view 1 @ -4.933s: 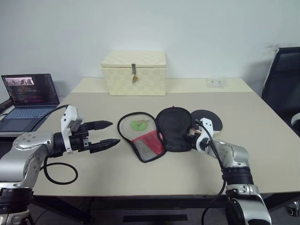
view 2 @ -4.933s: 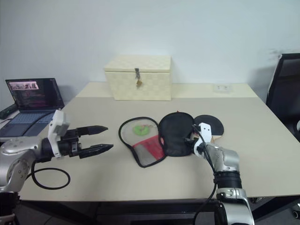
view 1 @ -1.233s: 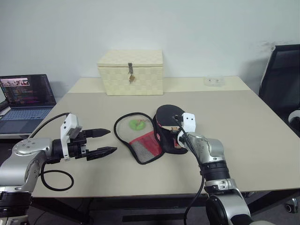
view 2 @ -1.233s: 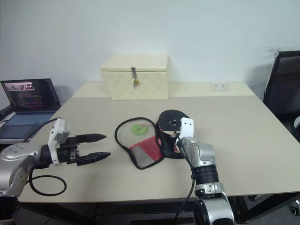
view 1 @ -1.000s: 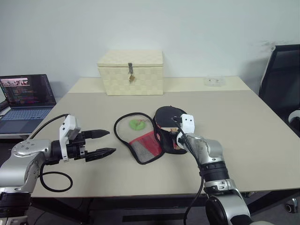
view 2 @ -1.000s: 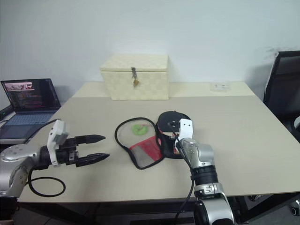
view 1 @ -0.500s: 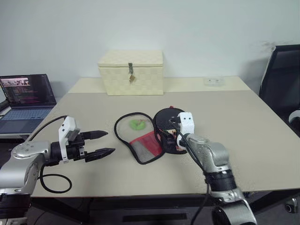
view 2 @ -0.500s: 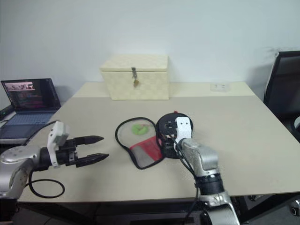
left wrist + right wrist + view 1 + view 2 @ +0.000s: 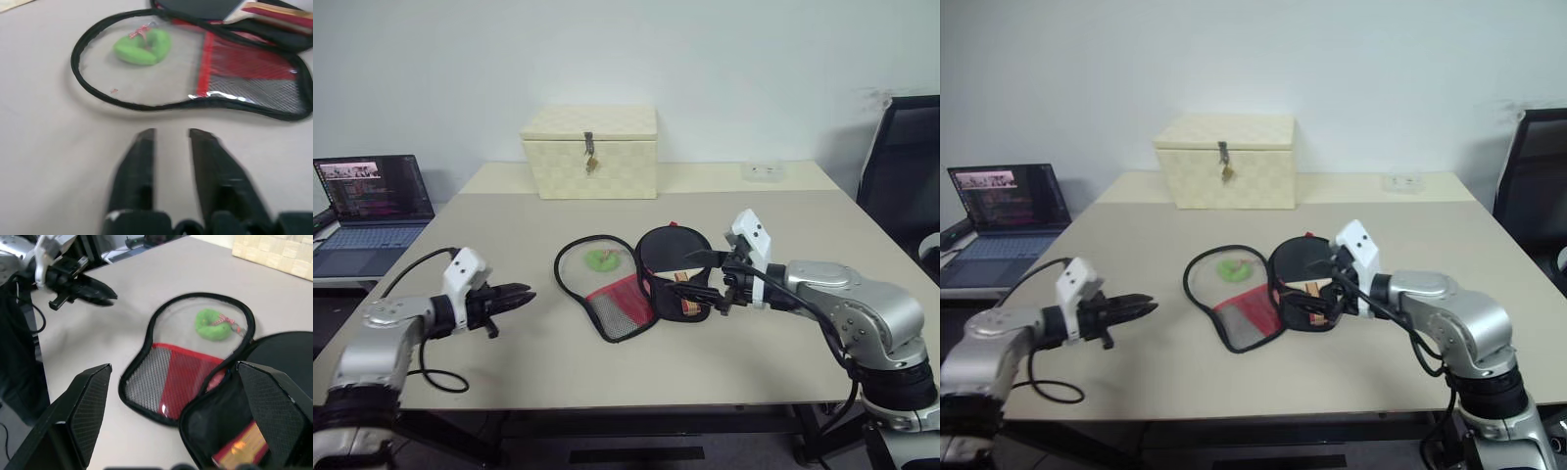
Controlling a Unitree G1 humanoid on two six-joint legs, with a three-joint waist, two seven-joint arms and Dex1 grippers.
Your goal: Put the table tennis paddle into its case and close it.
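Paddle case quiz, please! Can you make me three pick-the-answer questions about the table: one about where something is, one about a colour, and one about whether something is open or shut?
1. Where is the green lump?
A. on the laptop
B. on the case, on its see-through flap
C. on the chair

2. What colour is the box at the back?
A. cream
B. blue
C. red

3. How is the case?
A. zipped shut
B. standing up
C. lying open

Answers: 1 B, the lump sits inside the flap's black rim. 2 A, its woven sides are pale cream. 3 C, the flap lies spread flat on the table.
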